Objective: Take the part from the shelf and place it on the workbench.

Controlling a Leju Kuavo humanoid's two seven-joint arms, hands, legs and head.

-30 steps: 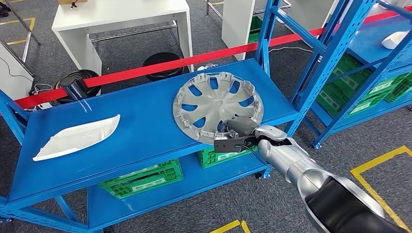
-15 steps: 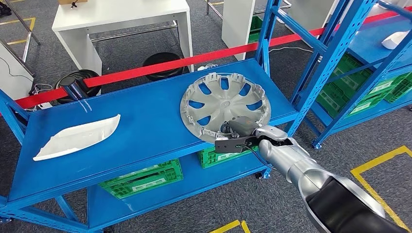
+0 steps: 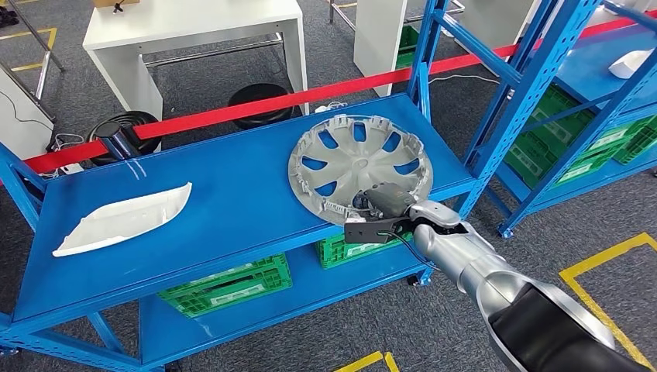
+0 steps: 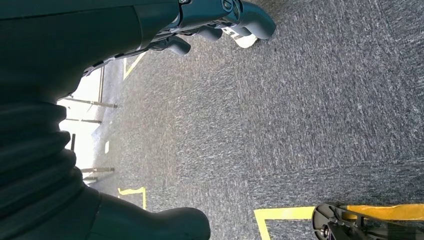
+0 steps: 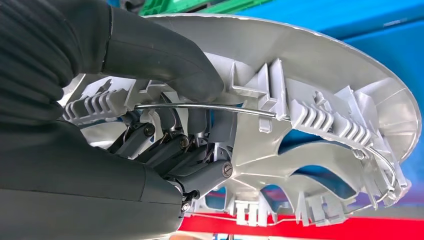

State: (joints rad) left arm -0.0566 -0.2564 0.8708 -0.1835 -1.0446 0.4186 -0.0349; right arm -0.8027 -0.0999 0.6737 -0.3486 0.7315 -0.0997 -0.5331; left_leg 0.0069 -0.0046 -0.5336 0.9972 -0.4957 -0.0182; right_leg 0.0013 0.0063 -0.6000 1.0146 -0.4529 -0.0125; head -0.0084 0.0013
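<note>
A silver wheel cover (image 3: 359,167) with spoke openings is at the right end of the blue shelf top (image 3: 232,201), lying about flat on the surface. My right hand (image 3: 380,208) grips its near rim. Up close, the right wrist view has the thumb (image 5: 165,55) pressed over the rim and the dark fingers (image 5: 175,150) curled into the ribbed underside of the wheel cover (image 5: 320,100). My left hand (image 4: 220,20) hangs over grey carpet, its fingers held out with nothing in them.
A white curved panel (image 3: 124,217) lies at the shelf's left end. Green crates (image 3: 232,283) sit on the lower shelf. A red barrier tape (image 3: 232,112) runs behind the shelf. A second blue rack (image 3: 558,93) stands to the right, white tables (image 3: 194,31) beyond.
My right hand has slid the wheel cover slightly to the right along the shelf. The left hand has not moved.
</note>
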